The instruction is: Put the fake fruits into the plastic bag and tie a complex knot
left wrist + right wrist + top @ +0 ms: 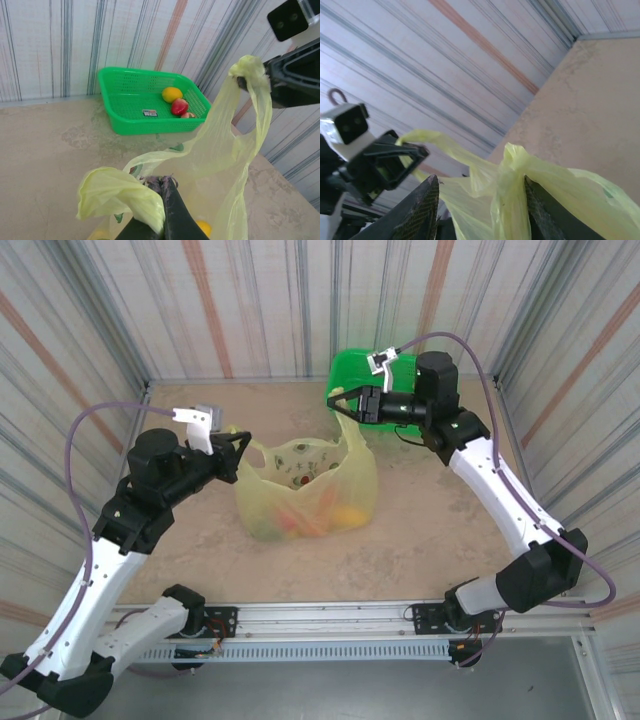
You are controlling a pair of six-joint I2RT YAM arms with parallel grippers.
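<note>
The plastic bag point(305, 485) stands in the middle of the table, stretched between both arms. Orange, red and yellow fake fruits point(315, 515) show through its wall. My left gripper point(243, 443) is shut on the bag's left handle point(120, 192), pinched between its closed tips point(162, 181). My right gripper point(338, 403) holds the other handle point(515, 172) up; its jaws stand apart, and the handle hangs over one finger point(542, 210) with a gap to the other. A yellow lemon point(171, 94) and a red fruit point(179, 106) lie in the green basket point(125, 95).
The green mesh basket point(362, 368) sits at the back right, just behind my right gripper. Striped walls close off the table at the back and on both sides. Bare tabletop point(190, 550) lies in front of the bag.
</note>
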